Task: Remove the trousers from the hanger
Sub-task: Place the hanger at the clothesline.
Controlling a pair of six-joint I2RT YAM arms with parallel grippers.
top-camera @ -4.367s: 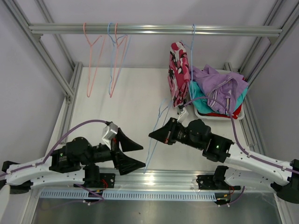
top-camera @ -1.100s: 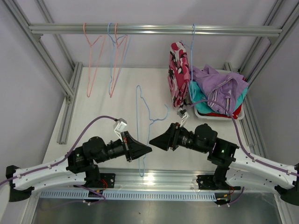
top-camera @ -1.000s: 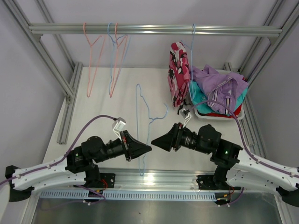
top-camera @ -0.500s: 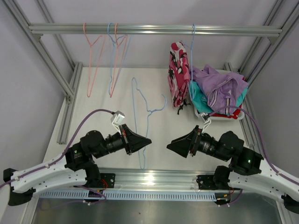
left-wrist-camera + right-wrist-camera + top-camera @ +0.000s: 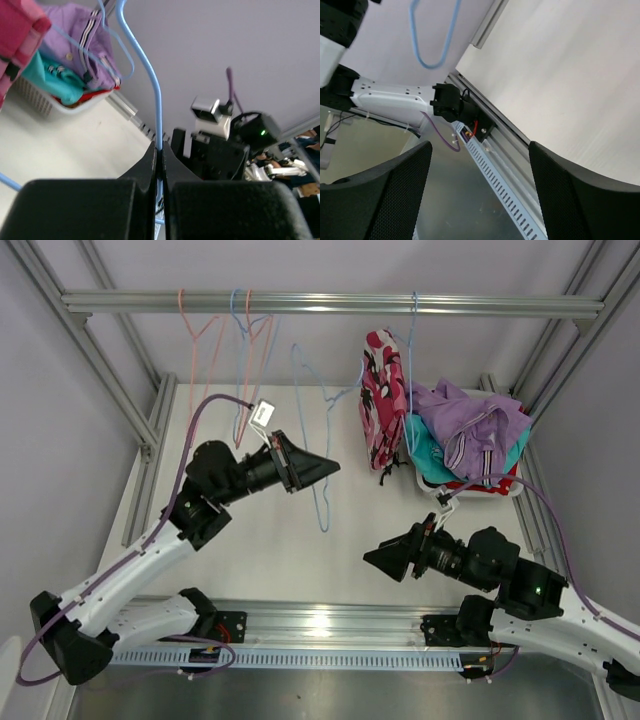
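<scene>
While the left hand (image 5: 331, 468) grips a hanger (image 5: 158, 110), pink trousers (image 5: 380, 400) hang nearby.

Light: bright, even, from above; white table (image 5: 250, 540) a little washed out.
Glare: one bright spot on the front rail (image 5: 318, 621).
Shadows: faint, soft.
Left wrist view: blue hanger (image 5: 150, 85) fairly sharp, left fingers (image 5: 75, 210) blurred.
Right wrist view: right fingers (image 5: 375, 195) soft.
</scene>
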